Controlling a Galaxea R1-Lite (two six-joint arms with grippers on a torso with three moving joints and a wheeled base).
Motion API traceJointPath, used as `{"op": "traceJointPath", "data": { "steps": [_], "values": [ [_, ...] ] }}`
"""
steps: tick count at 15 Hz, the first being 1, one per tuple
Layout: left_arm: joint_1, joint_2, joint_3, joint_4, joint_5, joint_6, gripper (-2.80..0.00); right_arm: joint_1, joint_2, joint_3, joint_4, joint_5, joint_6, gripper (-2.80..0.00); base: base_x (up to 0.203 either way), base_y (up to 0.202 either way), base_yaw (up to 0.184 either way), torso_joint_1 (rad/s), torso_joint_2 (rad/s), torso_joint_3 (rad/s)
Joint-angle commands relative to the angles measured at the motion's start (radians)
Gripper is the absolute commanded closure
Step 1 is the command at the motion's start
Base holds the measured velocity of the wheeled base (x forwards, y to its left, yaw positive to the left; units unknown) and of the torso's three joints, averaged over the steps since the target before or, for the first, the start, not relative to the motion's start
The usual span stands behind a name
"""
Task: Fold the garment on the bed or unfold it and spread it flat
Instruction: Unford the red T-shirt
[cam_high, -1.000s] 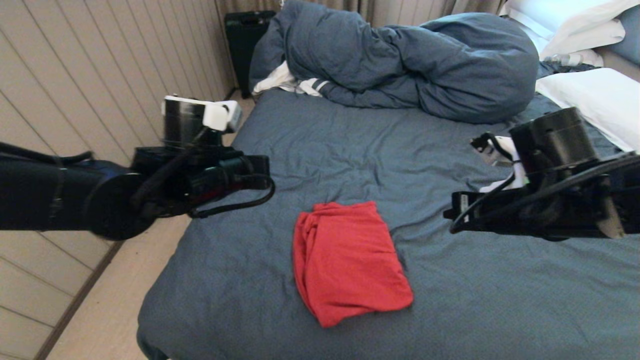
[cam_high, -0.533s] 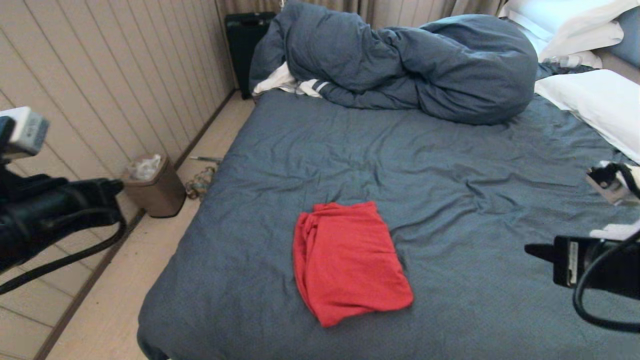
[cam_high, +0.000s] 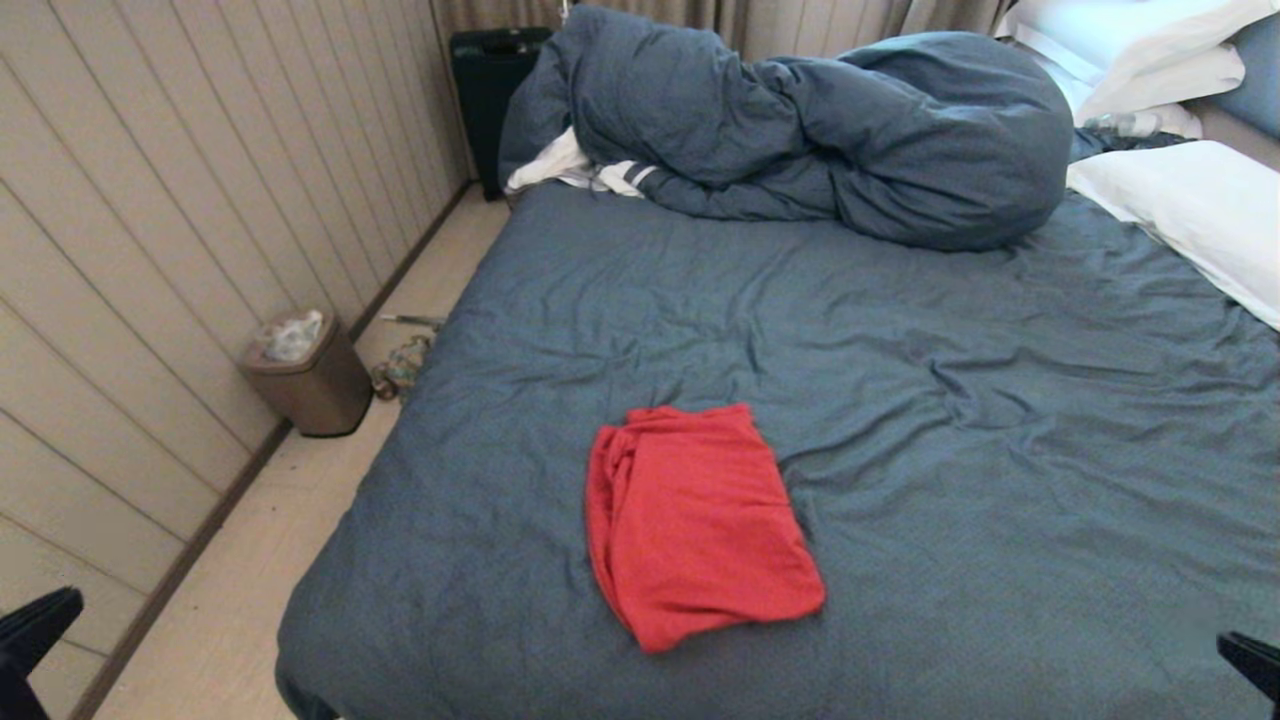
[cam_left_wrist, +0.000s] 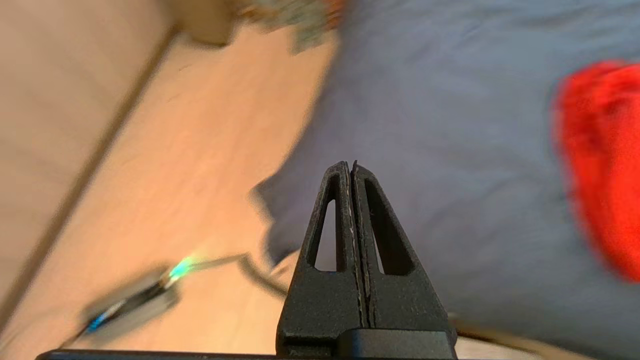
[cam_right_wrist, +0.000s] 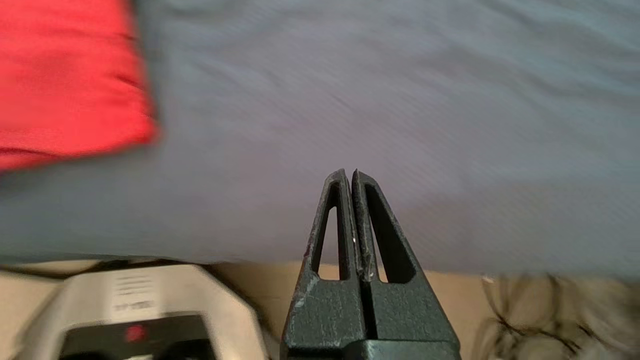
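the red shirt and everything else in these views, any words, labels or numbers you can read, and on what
None can be read.
The garment: folded on the bed, only plain red cloth showing, no lettering in view.
White device in the right wrist view: grey lines of print on its top, too blurred to read.
Small bin by the wall: no label visible.

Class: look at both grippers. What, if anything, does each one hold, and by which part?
Nothing is held. The left gripper and right gripper are both shut on nothing, clear of the folded red T-shirt lying on the dark blue-grey bed.
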Motion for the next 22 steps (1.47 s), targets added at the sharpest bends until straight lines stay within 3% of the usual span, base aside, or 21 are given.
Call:
{"op": "traceJointPath", "data": {
  "steps": [1, 3, 6, 9, 11, 14, 16, 18, 20, 22],
  "values": [
    [0.005, -0.137, 0.061, 0.017, 0.036, 0.001, 0.00, -0.011, -0.132, 0.064, 0.000, -0.017, -0.003, 0.00, 0.000, 0.000, 0.000, 0.000, 0.00, 0.000],
    [0.012, -0.206, 0.129, 0.041, 0.063, 0.005, 0.00, -0.077, -0.213, 0.129, 0.005, -0.031, -0.016, 0.00, 0.000, 0.000, 0.000, 0.000, 0.00, 0.000],
    [0.073, -0.283, 0.192, 0.076, 0.105, 0.022, 0.00, -0.288, -0.306, 0.173, 0.007, -0.032, -0.088, 0.00, 0.000, 0.000, 0.000, 0.000, 0.00, 0.000],
    [0.133, -0.399, 0.232, 0.076, 0.095, 0.100, 0.00, -0.416, -0.436, 0.222, -0.001, 0.035, -0.147, 0.00, 0.000, 0.000, 0.000, 0.000, 0.00, 0.000],
    [0.140, -0.402, 0.247, 0.059, 0.016, 0.108, 0.00, -0.421, -0.434, 0.249, -0.021, 0.185, -0.121, 0.00, 0.000, 0.000, 0.000, 0.000, 0.00, 0.000],
    [0.140, -0.402, 0.319, -0.068, -0.207, 0.142, 0.00, -0.419, -0.435, 0.291, -0.147, 0.485, -0.190, 0.00, 0.000, 0.000, 0.000, 0.000, 0.00, 0.000],
    [0.143, -0.403, 0.328, -0.107, -0.241, 0.190, 0.00, -0.405, -0.413, 0.298, -0.163, 0.632, -0.230, 0.00, 0.000, 0.000, 0.000, 0.000, 0.00, 0.000],
    [0.205, -0.476, 0.322, -0.065, -0.237, 0.224, 0.00, -0.401, -0.352, 0.310, -0.176, 0.655, -0.253, 0.00, 0.000, 0.000, 0.000, 0.000, 0.00, 0.000],
    [0.224, -0.570, 0.291, 0.041, -0.215, 0.271, 0.00, -0.404, -0.378, 0.309, -0.170, 0.655, -0.253, 0.00, 0.000, 0.000, 0.000, 0.000, 0.00, 0.000],
    [0.227, -0.648, 0.284, 0.064, -0.224, 0.309, 0.00, -0.413, -0.438, 0.312, -0.180, 0.621, -0.245, 0.00, 0.000, 0.000, 0.000, 0.000, 0.00, 0.000]
  ]
}}
